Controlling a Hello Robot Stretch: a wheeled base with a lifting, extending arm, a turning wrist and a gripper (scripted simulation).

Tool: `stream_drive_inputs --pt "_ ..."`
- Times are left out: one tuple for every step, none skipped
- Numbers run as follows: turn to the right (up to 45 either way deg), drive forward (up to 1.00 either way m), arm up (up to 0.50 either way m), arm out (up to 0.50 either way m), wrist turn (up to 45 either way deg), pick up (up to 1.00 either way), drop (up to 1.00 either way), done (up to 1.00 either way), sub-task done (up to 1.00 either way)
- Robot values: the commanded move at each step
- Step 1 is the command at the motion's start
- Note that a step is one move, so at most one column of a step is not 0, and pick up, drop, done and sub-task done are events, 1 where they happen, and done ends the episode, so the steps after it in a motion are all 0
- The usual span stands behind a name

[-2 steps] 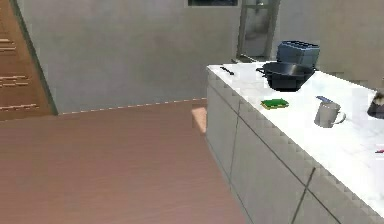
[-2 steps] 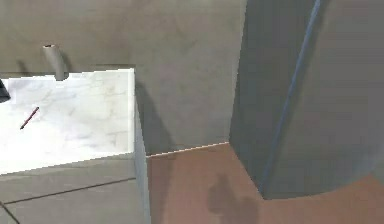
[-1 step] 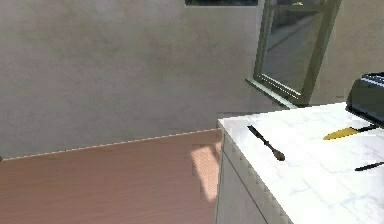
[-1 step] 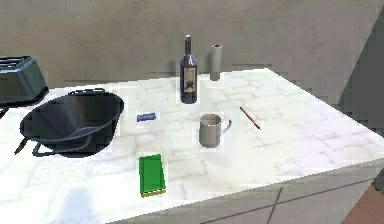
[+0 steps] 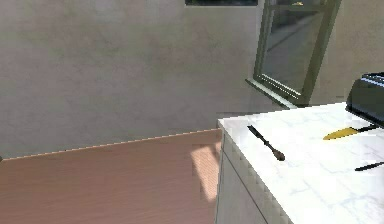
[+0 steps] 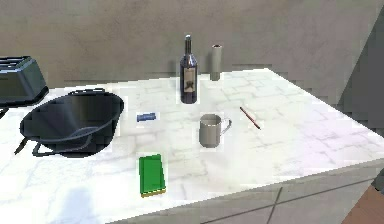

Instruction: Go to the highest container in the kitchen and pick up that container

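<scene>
Counter (image 6: 300, 110) bears one bottle (image 6: 187, 70), one mug (image 6: 210, 131), one pan (image 6: 75, 120), one toaster (image 6: 20, 78), one pencil (image 6: 249, 117), one green sponge (image 6: 151, 174); bottle label unreadable; jaws' state cannot be told.

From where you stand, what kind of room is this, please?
Most likely a kitchen. A white marble counter carries a toaster, a black pan and a mug, and in the forward view a knife lies on it.

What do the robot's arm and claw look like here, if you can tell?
These frames give no colours, shapes or markings for arm or claw. The arm side view has a white marbled counter with a dark bottle and grey mug.
</scene>
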Motion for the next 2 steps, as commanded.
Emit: stream_drive_inputs --pt "0.0 0.0 0.38 0.0 0.0 0.0 0.0 0.0 0.0" --pt "0.0 0.0 0.0 0.26 0.0 0.0 0.0 0.0 0.0"
